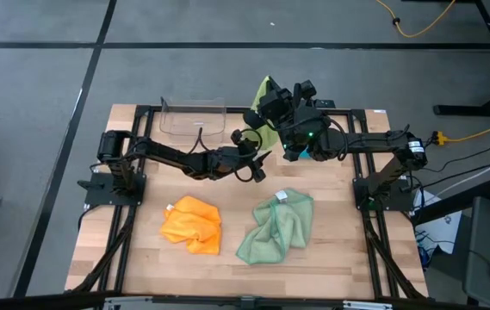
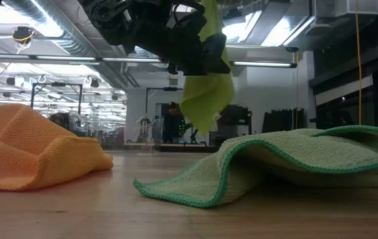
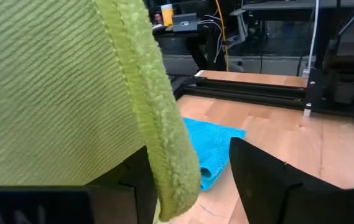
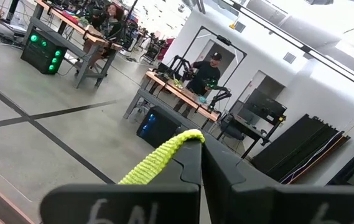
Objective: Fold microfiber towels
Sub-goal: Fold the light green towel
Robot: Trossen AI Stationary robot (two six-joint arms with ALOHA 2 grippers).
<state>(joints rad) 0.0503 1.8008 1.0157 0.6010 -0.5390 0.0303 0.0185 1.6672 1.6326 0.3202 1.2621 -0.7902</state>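
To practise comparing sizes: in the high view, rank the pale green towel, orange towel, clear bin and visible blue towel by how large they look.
1. pale green towel
2. orange towel and clear bin: look alike, left unranked
3. blue towel: only a sliver shows under the right arm

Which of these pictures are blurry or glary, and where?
Low view: ceiling lights glare, and the near edge of the pale green towel is soft. Left wrist view: the lime green towel fills the left half of the frame, too close to be sharp. High view: evenly lit.
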